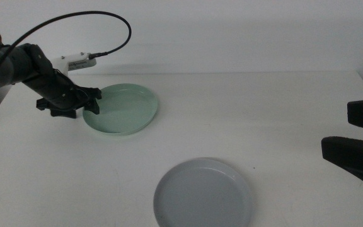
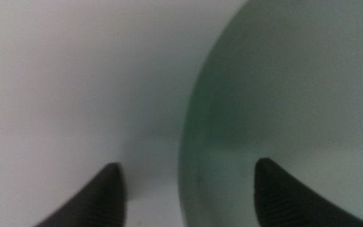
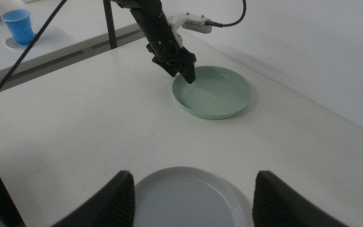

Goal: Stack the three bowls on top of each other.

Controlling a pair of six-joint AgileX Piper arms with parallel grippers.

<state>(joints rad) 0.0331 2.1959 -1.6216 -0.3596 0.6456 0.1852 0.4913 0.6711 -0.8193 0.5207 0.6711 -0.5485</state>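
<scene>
The mint green bowl (image 1: 123, 110) sits on the white table at the back left. My left gripper (image 1: 88, 104) is open at its left rim, one jaw inside the bowl and one outside; the left wrist view shows the rim (image 2: 191, 126) between the jaws. It also shows in the right wrist view (image 3: 184, 68) at the green bowl (image 3: 214, 96). The grey bowl (image 1: 203, 192) lies near the front edge. My right gripper (image 1: 337, 129) is open and empty at the right side, apart from the grey bowl (image 3: 181, 186). The white bowl is out of view.
The table's far edge meets a pale wall. A black cable (image 1: 74, 22) loops above the left arm. A blue cup (image 3: 19, 26) stands on a separate table beyond the left arm. Bare tabletop (image 1: 263, 107) lies between the bowls and the right gripper.
</scene>
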